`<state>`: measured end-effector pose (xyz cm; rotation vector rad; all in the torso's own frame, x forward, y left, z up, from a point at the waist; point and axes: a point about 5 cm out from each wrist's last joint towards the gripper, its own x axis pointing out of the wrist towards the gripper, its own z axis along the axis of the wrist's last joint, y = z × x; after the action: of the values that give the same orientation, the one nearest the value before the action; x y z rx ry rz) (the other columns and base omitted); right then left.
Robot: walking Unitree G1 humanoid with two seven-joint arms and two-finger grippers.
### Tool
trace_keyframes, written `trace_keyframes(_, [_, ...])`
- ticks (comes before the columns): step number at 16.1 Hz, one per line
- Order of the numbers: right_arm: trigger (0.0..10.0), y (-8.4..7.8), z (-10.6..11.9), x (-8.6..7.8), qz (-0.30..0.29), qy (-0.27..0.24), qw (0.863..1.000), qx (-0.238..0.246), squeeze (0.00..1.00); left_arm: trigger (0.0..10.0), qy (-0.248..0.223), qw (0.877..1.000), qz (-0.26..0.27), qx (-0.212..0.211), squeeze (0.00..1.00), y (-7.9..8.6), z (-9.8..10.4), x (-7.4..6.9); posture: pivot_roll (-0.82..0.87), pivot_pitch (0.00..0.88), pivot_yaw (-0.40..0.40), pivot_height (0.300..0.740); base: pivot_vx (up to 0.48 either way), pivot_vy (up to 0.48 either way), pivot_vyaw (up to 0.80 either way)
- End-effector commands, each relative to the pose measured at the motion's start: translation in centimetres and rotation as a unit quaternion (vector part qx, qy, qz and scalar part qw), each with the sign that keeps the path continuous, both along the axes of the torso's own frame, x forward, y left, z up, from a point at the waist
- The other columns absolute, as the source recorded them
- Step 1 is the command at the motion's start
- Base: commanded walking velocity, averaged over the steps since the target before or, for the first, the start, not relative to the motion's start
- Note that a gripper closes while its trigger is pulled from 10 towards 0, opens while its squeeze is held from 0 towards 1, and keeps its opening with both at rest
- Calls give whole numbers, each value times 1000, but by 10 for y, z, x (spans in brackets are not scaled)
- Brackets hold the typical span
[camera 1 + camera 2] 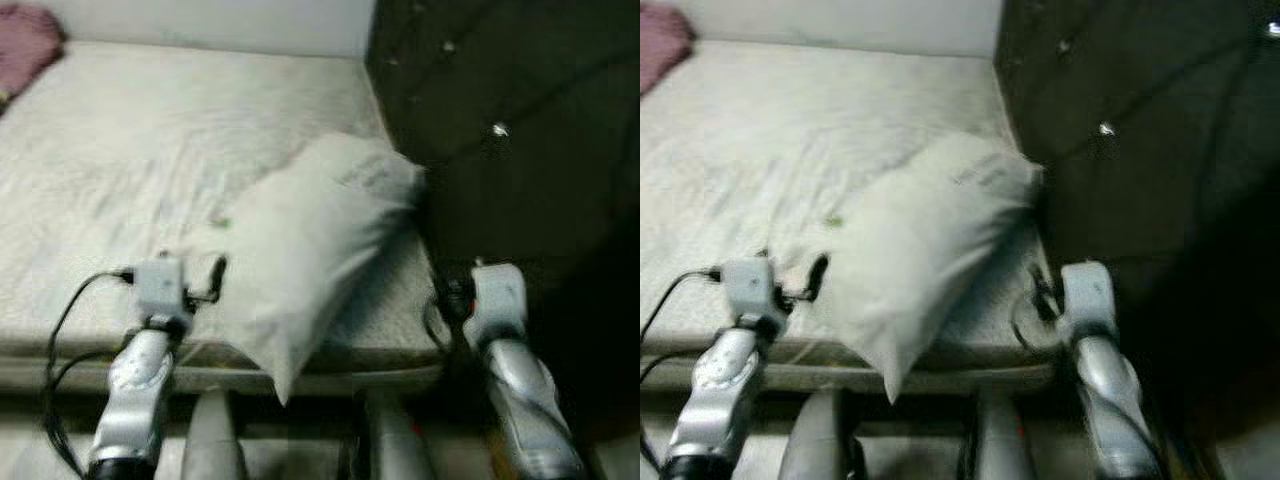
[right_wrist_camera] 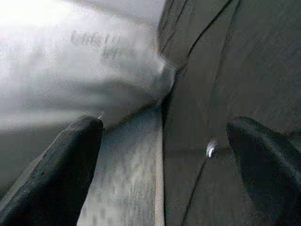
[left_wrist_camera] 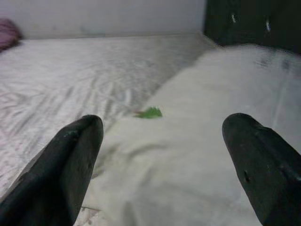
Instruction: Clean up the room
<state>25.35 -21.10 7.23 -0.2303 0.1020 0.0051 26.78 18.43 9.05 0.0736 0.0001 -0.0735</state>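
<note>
Pillow (image 1: 310,240) lies on bed (image 1: 120,180), long axis diagonal toward headboard (image 1: 500,200). Your left gripper (image 3: 162,155), spread, sits nearest its near end; right gripper (image 2: 164,160), spread, by far corner.

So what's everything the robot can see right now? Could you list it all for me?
Pillow: one, white, lying slantwise on the bed near its right edge, one corner hanging over the near edge.
Bed: one, white textured cover, stretching away from the robot.
Cloth: one, pink, at the far left corner of the bed.
Green scrap: one, small, at the pillow's left edge.
Headboard: one, dark, padded with shiny buttons, along the bed's right side.
Wall: pale, behind the bed.
Left tool: one, black fingers open, aimed at the pillow's near left side.
Right tool: one, black fingers open, beside the headboard at the pillow's right.
</note>
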Motion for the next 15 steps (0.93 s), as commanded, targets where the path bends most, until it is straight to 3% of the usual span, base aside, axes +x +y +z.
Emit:
trace_keyframes(1, [10000,6,9,8,13,-14,1000,2,0,10000,34,999,10,-5,0,6,-14,-8,-53,73,-46,623,0,0,0])
trace_keyframes(4, [10000,6,9,9,13,-14,1000,-2,0,10000,34,999,10,-11,0,5,-14,-5,-51,91,-50,623,0,0,0])
trace_keyframes(11, [10000,6,9,10,13,-11,1000,-2,0,10000,35,999,4,-14,0,4,-13,-4,-51,82,-49,623,0,474,0])
trace_keyframes(15, [10000,6,8,9,15,-9,1000,0,0,10000,30,1000,-1,-7,0,3,-13,-6,-53,72,-47,623,0,0,0])
